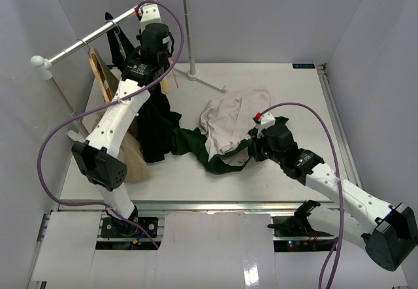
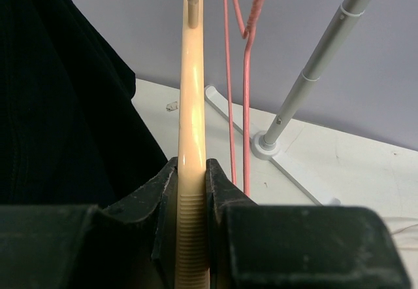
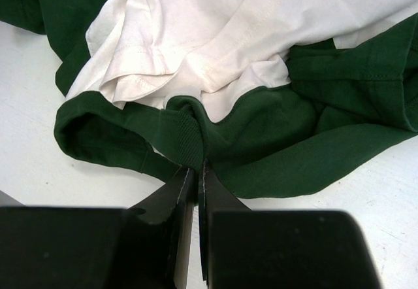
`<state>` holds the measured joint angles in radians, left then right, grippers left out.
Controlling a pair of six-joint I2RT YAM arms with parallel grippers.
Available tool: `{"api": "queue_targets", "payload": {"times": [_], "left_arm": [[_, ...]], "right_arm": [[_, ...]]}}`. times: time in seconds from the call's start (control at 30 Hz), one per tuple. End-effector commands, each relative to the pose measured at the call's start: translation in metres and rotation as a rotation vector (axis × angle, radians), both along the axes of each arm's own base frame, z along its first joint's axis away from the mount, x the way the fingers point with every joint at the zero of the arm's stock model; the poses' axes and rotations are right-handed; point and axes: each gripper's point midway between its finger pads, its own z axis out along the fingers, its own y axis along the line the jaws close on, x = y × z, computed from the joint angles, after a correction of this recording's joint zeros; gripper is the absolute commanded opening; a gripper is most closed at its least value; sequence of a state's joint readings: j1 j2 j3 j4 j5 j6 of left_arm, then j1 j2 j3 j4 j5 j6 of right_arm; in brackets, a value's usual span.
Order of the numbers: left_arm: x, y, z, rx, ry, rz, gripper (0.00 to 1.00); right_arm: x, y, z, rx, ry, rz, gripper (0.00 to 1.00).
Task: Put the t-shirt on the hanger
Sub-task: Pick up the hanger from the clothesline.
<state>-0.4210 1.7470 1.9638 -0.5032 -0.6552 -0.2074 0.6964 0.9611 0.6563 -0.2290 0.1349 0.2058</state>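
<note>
The t-shirt (image 1: 225, 127), dark green with a cream-white panel, lies crumpled on the table's middle. My right gripper (image 1: 252, 146) is shut on a fold of its green edge; the right wrist view shows the jaws (image 3: 198, 171) pinching the ribbed green cloth (image 3: 261, 129). The light wooden hanger (image 2: 193, 119) stands upright between my left gripper's jaws (image 2: 193, 194), which are shut on its ridged arm. In the top view the left gripper (image 1: 158, 59) is raised near the rail, with the hanger's wood (image 1: 169, 74) showing beside it. The hanger's hook is hidden.
A metal clothes rail (image 1: 111, 31) runs across the back left on a post with a white foot (image 1: 193, 73). A pink-red wire hanger (image 2: 247, 106) hangs just behind the wooden one. A black garment (image 1: 157, 129) and a tan garment (image 1: 134, 153) hang beneath the left arm.
</note>
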Motion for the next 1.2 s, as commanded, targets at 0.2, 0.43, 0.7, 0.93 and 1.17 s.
{"api": "queue_targets", "payload": {"times": [0.2,0.43,0.7,0.93,1.17], "left_arm": [[-0.021,0.021,0.062,-0.018,-0.109,0.050,0.00],[-0.031,0.019,0.068,-0.028,-0.112,0.016,0.00],[-0.053,0.022,0.053,-0.035,-0.058,-0.015,0.00],[-0.081,0.033,0.041,-0.032,-0.014,-0.021,0.00],[-0.091,0.015,0.021,-0.028,0.045,-0.154,0.00]], "right_arm": [[0.001,0.005,0.010,0.030,-0.035,0.014,0.08],[0.001,0.005,0.012,0.032,-0.038,0.016,0.08],[0.001,0.006,0.013,0.038,-0.040,0.020,0.08],[-0.001,0.006,0.015,0.044,-0.044,0.025,0.08],[-0.001,0.006,0.017,0.049,-0.050,0.023,0.08]]}}
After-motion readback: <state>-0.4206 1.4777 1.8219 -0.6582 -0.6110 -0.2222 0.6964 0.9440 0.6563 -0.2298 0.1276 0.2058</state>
